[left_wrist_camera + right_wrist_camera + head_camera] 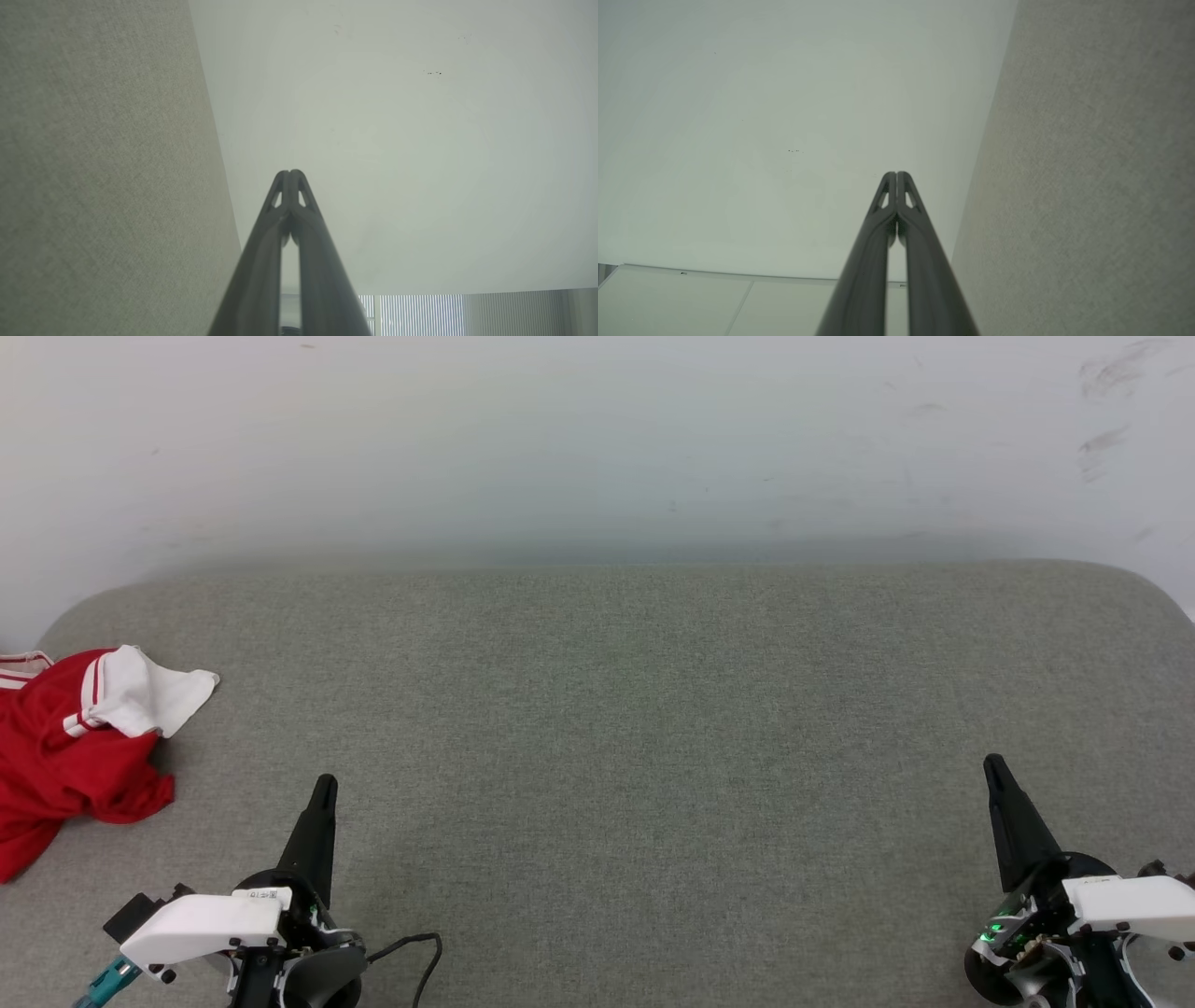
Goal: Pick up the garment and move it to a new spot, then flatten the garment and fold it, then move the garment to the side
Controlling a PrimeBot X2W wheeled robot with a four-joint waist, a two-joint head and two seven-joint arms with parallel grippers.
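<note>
Item 1, left tool (323,791): two dark fingers pressing together tip to tip, gripping nothing, sitting over the near left of the counter (635,756) and pointing toward the far wall (597,448); a black cable (422,954) is looping off behind it. Item 2, right tool (995,773): likewise clenched and carrying nothing, sitting at the near right, well apart from the left one. Item 3, counter: grey woven fabric cover, rounded far corners, running up to the pale, scuffed wall. Item 4, garment (56,765): red shirt lying crumpled at the far left of the counter, one white sleeve (149,695) with red stripe trim flopping on top toward the middle, part of the heap running out of the head view; it is lying near the left tool, off to that tool's left, not touching it. Condition: pickup not yet started, by my reading. Hazards: the left tool is needing to open before reaching in, or it will be shoving the heap leftward rather than pinching it; a pinch landing on the loose sleeve alone is likely lifting the shirt lopsided and twisted, making the flattening harder; the right tool is sitting far off, so a one-sided lift is risking the cloth dragging and bunching on the fabric cover.
</note>
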